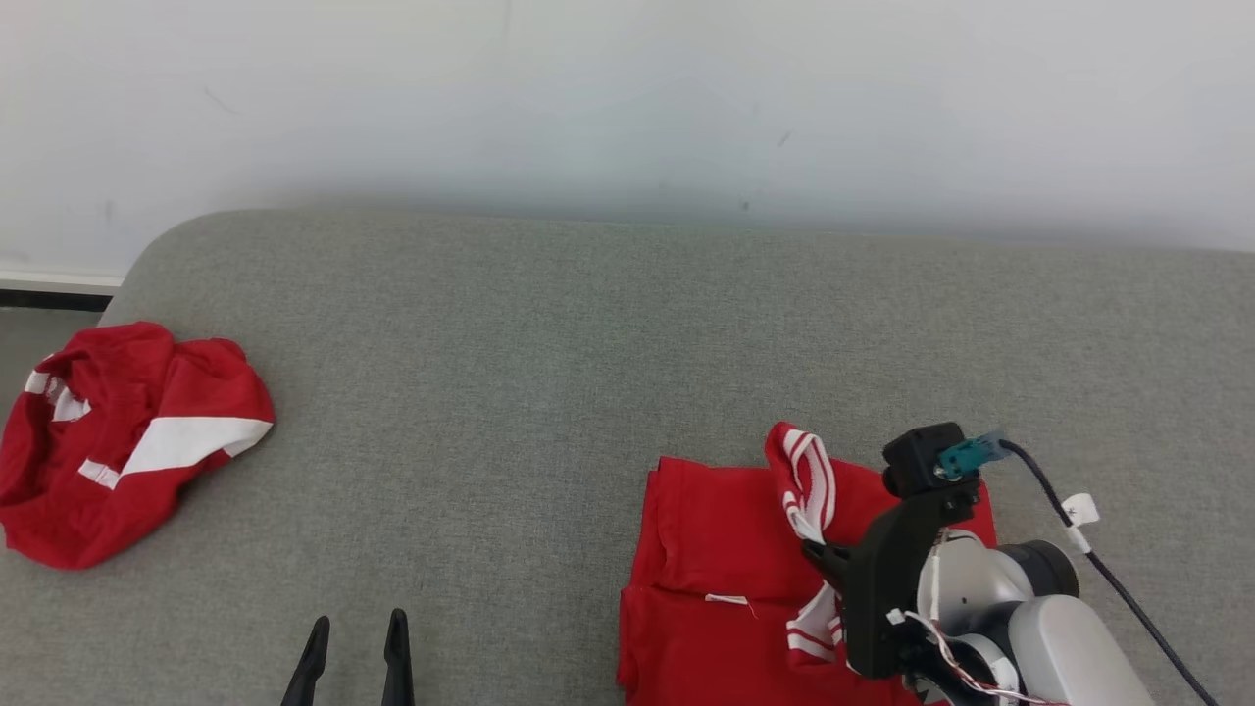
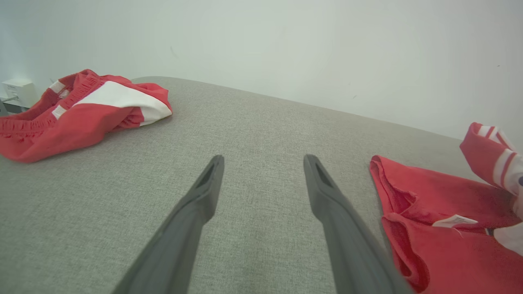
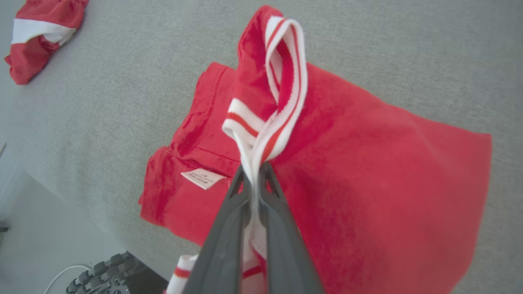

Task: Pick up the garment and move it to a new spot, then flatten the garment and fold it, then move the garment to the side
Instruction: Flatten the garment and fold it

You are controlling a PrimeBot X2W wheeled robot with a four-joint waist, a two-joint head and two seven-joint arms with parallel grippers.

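We see the garment (image 1: 716, 539), red with striped trim, lying at the lower right of the head view on the grey cloth-covered tabletop (image 1: 549, 373), its lower part running off the bottom edge of the frame. The right gripper (image 1: 816, 551) reaches over it from the lower right. In the right wrist view its jaws are pressed together on the red-and-white striped trim (image 3: 282, 81), pinching a band of it so that the trim stands up in a loop above the flat red cloth. A small white label (image 3: 203, 178) lies on the garment just left of the jaws in that view. The left gripper (image 1: 358, 620) shows at the bottom edge of the head view, left of centre, well apart from the garment. In the left wrist view its jaws are spread wide over bare grey cloth, holding nothing. A second red garment (image 1: 118, 441) with a white panel sits crumpled at the far left of the head view, near the tabletop's rounded corner. A pale wall (image 1: 627, 98) runs across the top of the frame.
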